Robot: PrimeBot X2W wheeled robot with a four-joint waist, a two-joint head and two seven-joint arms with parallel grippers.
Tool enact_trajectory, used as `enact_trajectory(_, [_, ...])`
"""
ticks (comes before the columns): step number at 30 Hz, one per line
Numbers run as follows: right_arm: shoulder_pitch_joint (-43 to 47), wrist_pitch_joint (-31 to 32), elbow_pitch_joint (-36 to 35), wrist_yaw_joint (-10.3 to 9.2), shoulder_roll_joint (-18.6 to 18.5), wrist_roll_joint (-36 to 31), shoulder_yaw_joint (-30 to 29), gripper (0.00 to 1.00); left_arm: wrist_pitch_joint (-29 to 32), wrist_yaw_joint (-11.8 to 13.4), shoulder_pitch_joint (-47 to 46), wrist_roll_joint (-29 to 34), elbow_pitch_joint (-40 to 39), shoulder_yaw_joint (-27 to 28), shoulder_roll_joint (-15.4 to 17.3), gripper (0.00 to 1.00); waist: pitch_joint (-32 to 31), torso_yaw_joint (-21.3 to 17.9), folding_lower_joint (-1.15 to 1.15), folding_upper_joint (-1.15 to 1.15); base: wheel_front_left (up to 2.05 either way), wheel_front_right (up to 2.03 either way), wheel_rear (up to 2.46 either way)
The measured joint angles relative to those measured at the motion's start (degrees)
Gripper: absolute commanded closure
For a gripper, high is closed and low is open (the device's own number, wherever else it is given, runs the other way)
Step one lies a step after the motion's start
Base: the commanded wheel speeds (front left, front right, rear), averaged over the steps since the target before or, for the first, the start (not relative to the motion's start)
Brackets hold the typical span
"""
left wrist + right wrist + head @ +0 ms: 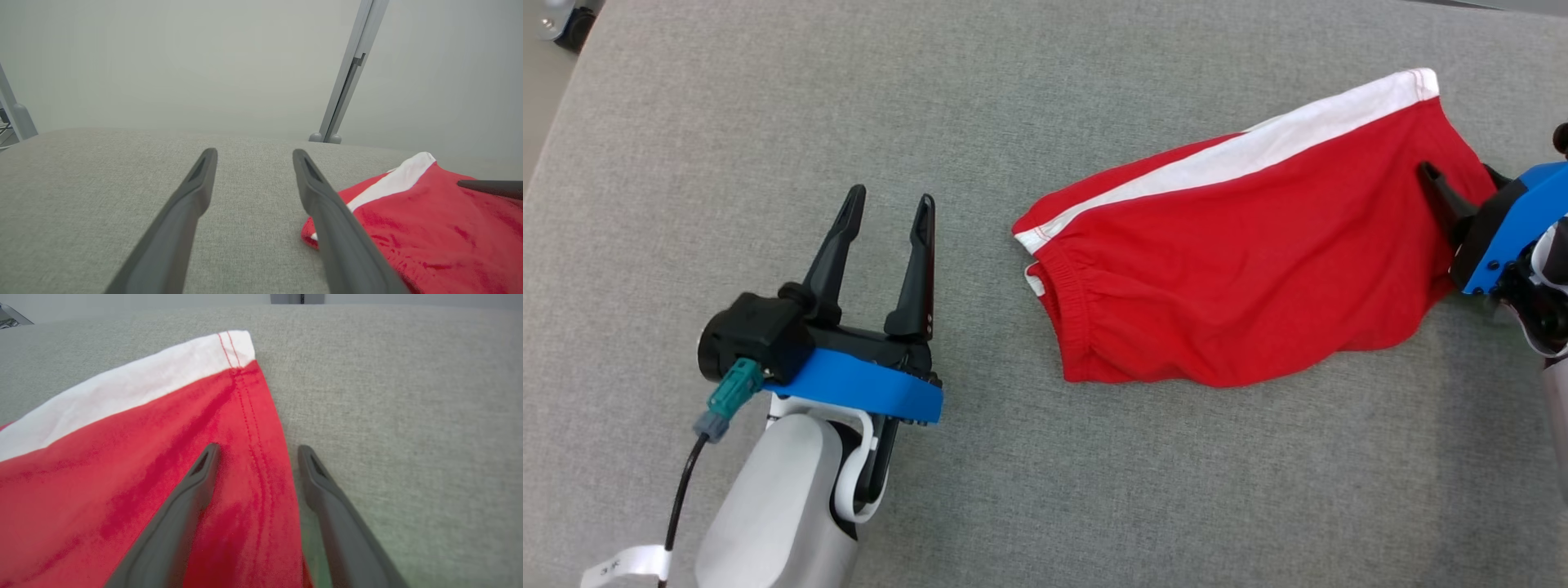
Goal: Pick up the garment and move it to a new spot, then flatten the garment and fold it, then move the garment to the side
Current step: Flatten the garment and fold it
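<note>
The shorts (pixel 1241 278) lie folded, seemingly. Left gripper (pixel 890 196) and right gripper (pixel 257 450) both gape wide, empty; for the sideways move, pinch hem (pixel 253 428) and waistband (pixel 1066 327) together, lifting evenly.

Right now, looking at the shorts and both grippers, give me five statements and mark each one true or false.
1. The left gripper is open and holds nothing. True.
2. The garment hangs in the air from the right gripper. False: it lies on the grey surface, and that gripper is open.
3. A white stripe runs along one side of the garment. True.
4. The left gripper rests on the garment. False: it is off to the garment's left, with bare grey surface between them.
5. The right gripper straddles the garment's stitched hem edge, one side over red cloth, the other over the grey surface. True.
</note>
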Motion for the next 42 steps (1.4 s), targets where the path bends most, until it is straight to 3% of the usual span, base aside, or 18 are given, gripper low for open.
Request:
enact_trajectory(3, [-0.91, -0.42, 3.04, 0.00, 0.73, -1.77, -0.53, 0.00, 0.00, -1.65, 1.73, 2.64, -0.13, 2.37, -1.67, 0.00, 0.06, 0.98, 0.00, 0.00, 0.00, 0.00, 0.00])
enact_trajectory(4, [-1.15, -0.48, 3.63, -0.01, 0.96, -1.65, -0.45, 0.42, 0.00, -1.92, 2.08, 3.18, -0.15, 2.79, -1.82, 0.00, -0.03, 1.15, 0.00, 0.00, 0.00, 0.00, 0.00])
enact_trajectory(6, [-1.13, -1.20, 4.05, -0.01, 1.30, -1.36, -0.16, 1.00, 0.00, -2.34, 2.61, 3.54, 0.10, 3.94, -2.37, 0.00, -0.38, 1.35, 0.00, 0.00, 0.00, 0.00, 0.00])
enact_trajectory(12, [1.53, -5.00, 4.34, 0.01, 2.94, -0.05, 0.60, 1.00, 0.00, -3.09, 4.65, 4.25, 1.42, 6.19, -2.65, 0.00, -2.29, 0.70, 0.00, 0.00, 0.00, 0.00, 0.00])
enact_trajectory(19, [5.92, -8.27, 2.79, 0.00, 3.26, -3.14, -6.44, 1.00, 0.00, -3.20, 6.81, 3.91, 2.52, 6.75, -1.79, 0.00, -5.24, -2.05, 0.00, 0.00, 0.00, 0.00, 0.00])
enact_trajectory(27, [12.34, -5.86, -7.01, 0.00, 3.53, -14.57, -15.55, 1.00, 0.00, -3.22, 9.17, 3.33, 2.44, 7.03, -1.22, 0.00, -8.17, -5.74, 0.00, 0.00, 0.00, 0.00, 0.00])
enact_trajectory(30, [13.33, -3.87, -11.72, 0.00, 5.19, -18.51, -16.81, 1.00, 0.00, -3.22, 9.17, 3.30, 2.59, 6.30, -1.05, 0.00, -9.18, -6.24, 0.00, 0.00, 0.00, 0.00, 0.00])
enact_trajectory(37, [13.84, 0.44, -20.38, 0.00, 9.48, -21.13, -9.06, 1.00, 0.00, -3.23, 9.16, 2.74, 3.27, 5.13, -1.11, 0.00, -11.06, -5.75, 0.00, 0.00, 0.00, 0.00, 0.00])
enact_trajectory(42, [11.64, 4.00, -19.90, 0.00, 11.38, -20.22, 1.29, 1.00, 0.00, -3.37, 9.09, 2.31, 3.46, 4.44, -1.25, 0.00, -11.30, -4.63, 0.00, 0.00, 0.00, 0.00, 0.00])
